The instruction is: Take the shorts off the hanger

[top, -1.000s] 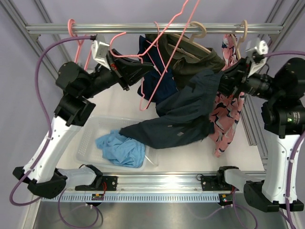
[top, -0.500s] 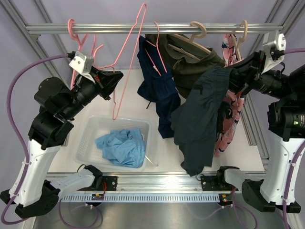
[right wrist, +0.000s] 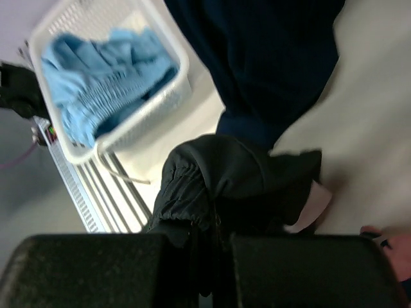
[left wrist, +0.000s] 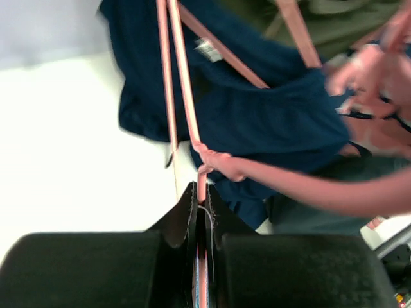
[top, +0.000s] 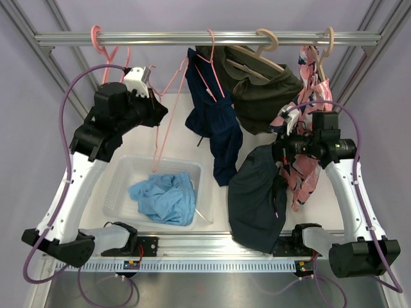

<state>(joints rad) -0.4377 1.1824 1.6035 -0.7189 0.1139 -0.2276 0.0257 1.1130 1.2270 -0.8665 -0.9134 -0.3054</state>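
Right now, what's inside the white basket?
Only a white hanger and the light sky-blue shorts, crumpled at the end of the white basket nearer the table's middle; the rest of its floor shows bare. Anything beneath the shorts is covered, so I cannot tell.

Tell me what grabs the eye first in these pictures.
The dark slate shorts dangle in a bundle from the right gripper, on the right side. The left gripper is clamped on a pink hanger, while light blue shorts lie crumpled in the white basket.
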